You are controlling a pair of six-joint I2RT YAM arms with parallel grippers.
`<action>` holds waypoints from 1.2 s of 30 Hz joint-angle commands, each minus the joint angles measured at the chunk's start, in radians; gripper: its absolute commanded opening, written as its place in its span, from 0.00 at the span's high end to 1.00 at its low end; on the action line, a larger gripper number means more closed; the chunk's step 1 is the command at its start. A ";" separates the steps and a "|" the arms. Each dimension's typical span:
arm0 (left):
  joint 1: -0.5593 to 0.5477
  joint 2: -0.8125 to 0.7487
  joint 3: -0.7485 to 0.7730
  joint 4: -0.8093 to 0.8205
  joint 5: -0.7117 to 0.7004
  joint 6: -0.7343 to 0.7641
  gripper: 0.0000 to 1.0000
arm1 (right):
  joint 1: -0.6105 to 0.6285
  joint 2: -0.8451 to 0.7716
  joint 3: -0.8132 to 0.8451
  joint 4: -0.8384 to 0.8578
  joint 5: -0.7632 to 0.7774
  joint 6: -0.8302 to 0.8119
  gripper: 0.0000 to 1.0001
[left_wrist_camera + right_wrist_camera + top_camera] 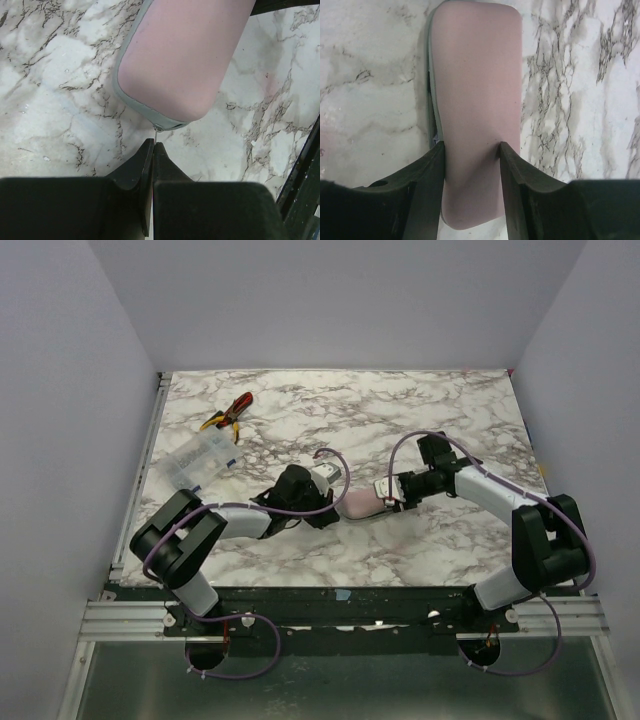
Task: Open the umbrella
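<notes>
A pale pink soft case [362,507] with a grey zip edge lies on the marble table between my two grippers. No canopy, shaft or handle of the umbrella shows in any view. My left gripper [337,502] is at the case's left end. In the left wrist view the gripper [153,144] is shut on the thin metal zip pull [157,131] that hangs from the case [185,60]. My right gripper [388,503] is at the right end. In the right wrist view it [472,147] is shut on the case [475,75], one finger on each side.
Red-and-yellow pliers [228,415] lie at the far left of the table. A clear plastic box [197,462] stands near the left edge, beside my left arm. Pale walls close the table on the left, back and right.
</notes>
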 commanded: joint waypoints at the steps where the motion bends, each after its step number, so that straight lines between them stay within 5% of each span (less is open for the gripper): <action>1: 0.021 0.001 0.015 0.013 -0.009 0.125 1.00 | -0.021 -0.024 -0.077 -0.196 0.098 -0.272 0.61; 11: 0.021 0.097 0.147 0.031 -0.039 0.207 1.00 | -0.021 -0.022 -0.053 -0.273 0.045 -0.538 0.61; 16: 0.018 0.096 0.138 0.036 0.001 0.200 1.00 | -0.024 -0.031 -0.024 -0.218 0.016 -0.452 0.50; 19: 0.005 0.076 0.095 0.053 0.003 0.181 1.00 | -0.029 -0.047 0.014 -0.071 0.013 -0.135 0.22; 21: -0.005 0.065 0.067 0.064 -0.001 0.157 1.00 | -0.040 -0.041 0.065 -0.046 0.039 0.046 0.12; 29: -0.055 0.052 0.036 0.090 -0.030 0.107 1.00 | -0.146 -0.059 0.274 -0.080 0.135 0.825 0.03; 36: -0.136 0.097 0.084 0.111 -0.061 0.075 1.00 | -0.164 0.042 0.400 -0.327 0.284 1.337 0.02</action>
